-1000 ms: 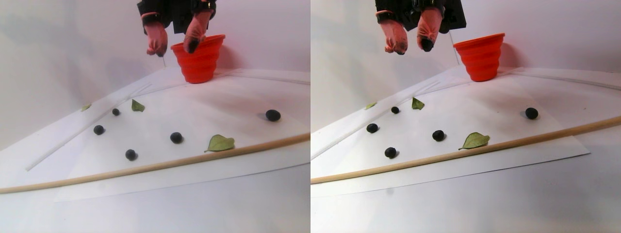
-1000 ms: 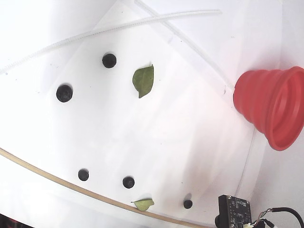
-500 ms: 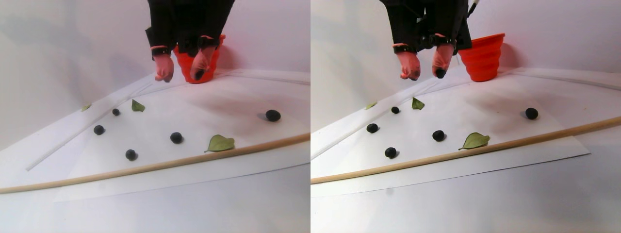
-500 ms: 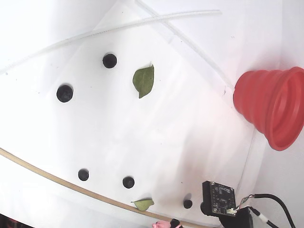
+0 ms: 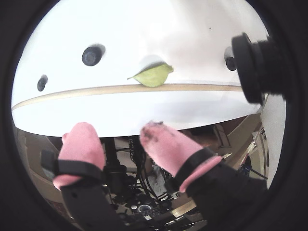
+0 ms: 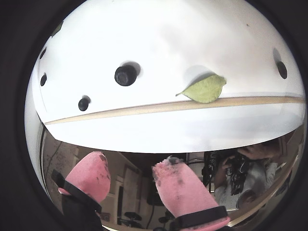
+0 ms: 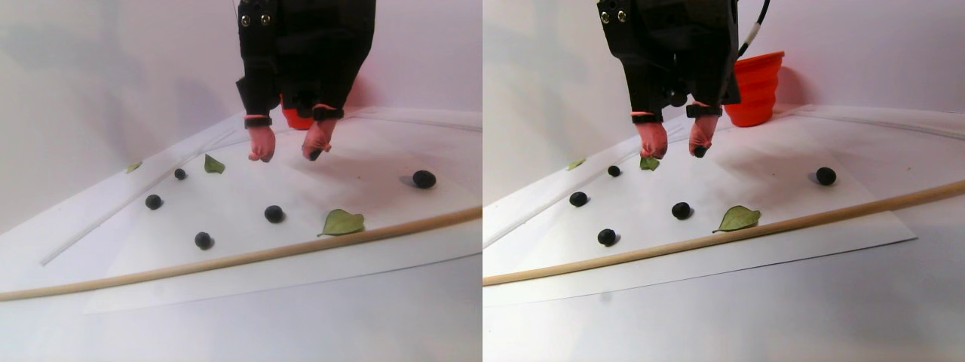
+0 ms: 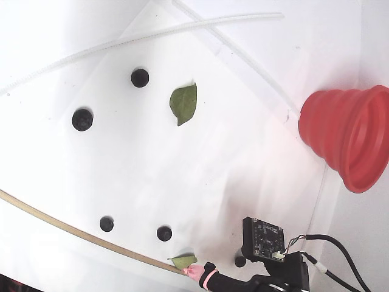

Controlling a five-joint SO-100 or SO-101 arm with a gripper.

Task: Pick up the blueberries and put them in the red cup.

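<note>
Several blueberries lie scattered on the white sheet: one (image 7: 274, 213) mid-sheet, one (image 7: 424, 179) to the right, one (image 8: 164, 233) near the stick. The red cup (image 8: 343, 137) stands at the far edge; in the stereo pair view its left half mostly hides it behind the arm, its right half shows the cup (image 7: 754, 87). My gripper (image 7: 287, 154) hangs open above the sheet, pink fingertips down, nothing between them. In both wrist views the gripper (image 5: 118, 130) (image 6: 131, 161) is empty, with a blueberry (image 6: 125, 75) ahead of it on the sheet.
A green leaf (image 7: 343, 222) lies against a long wooden stick (image 7: 226, 260) that crosses the front of the sheet. Another leaf (image 8: 184, 103) lies farther back. A thin white tube (image 8: 152, 36) curves along the rear. A camera module (image 5: 262, 65) juts in at the right.
The arm has come down from beside the cup's rim and moved forward over the sheet. The fingers stay open and empty. The blueberries and cup have not moved.
</note>
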